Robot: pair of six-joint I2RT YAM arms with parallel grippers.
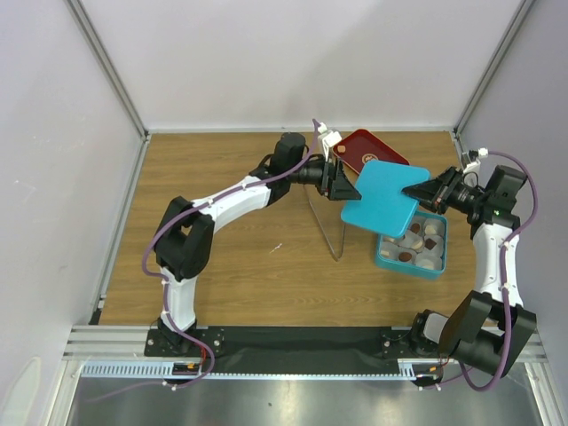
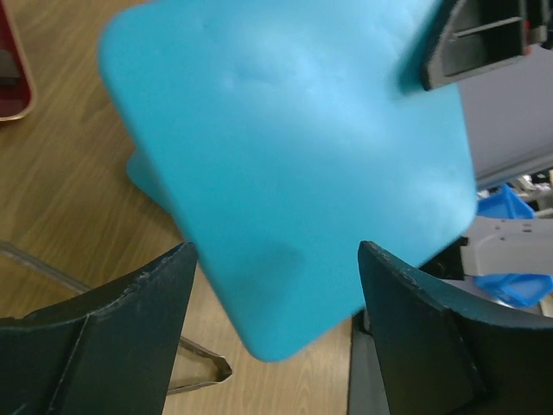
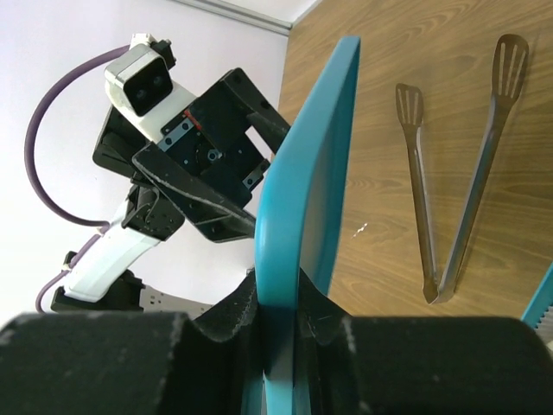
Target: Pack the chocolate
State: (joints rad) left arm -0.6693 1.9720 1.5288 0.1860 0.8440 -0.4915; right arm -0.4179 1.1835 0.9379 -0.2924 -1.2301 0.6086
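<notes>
From above, the right gripper [image 1: 419, 190] pinches the teal lid [image 1: 382, 200] over the box [image 1: 387, 259] near the tabletop's right edge. The chocolate [image 1: 419, 240] is inside, likely ready for closing. In the left wrist view, the left gripper [image 2: 276, 259] is spread wide around a lid corner, probably to steady it. The right wrist view shows the lid's edge clamped.

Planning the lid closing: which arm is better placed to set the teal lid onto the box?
Right: the right jaws clamp the lid, partly over the box of chocolate; the left jaws stand open at its far corner.
</notes>
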